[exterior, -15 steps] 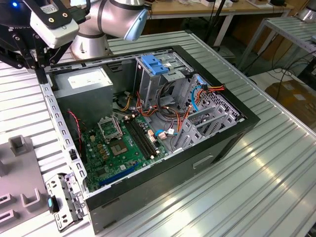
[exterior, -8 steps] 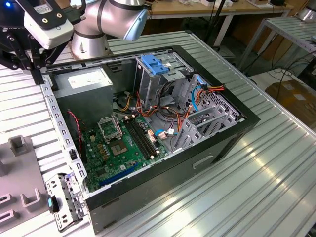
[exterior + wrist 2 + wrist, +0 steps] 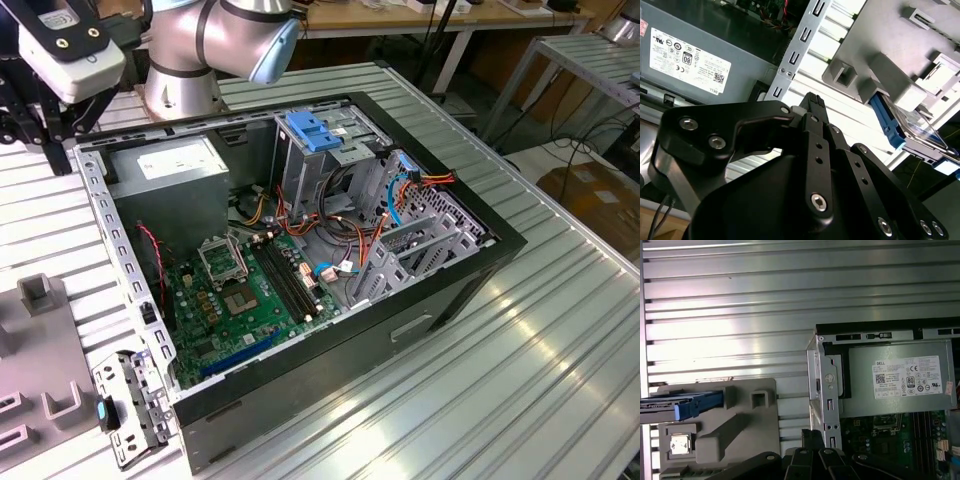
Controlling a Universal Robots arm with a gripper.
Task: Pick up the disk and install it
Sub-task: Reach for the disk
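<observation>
Bright, even light, seemingly from overhead, falls on the ribbed metal surface [image 3: 560, 340]. It throws back broad white glare in the exterior view and pale streaks in the first wrist view. Inside the open computer case [image 3: 330, 390] the boards lie in soft shadow, with colours still readable. In the second wrist view my claw [image 3: 812, 102] is a dark mass with small glints on its bolts, set against a washed-out, overexposed background.
</observation>
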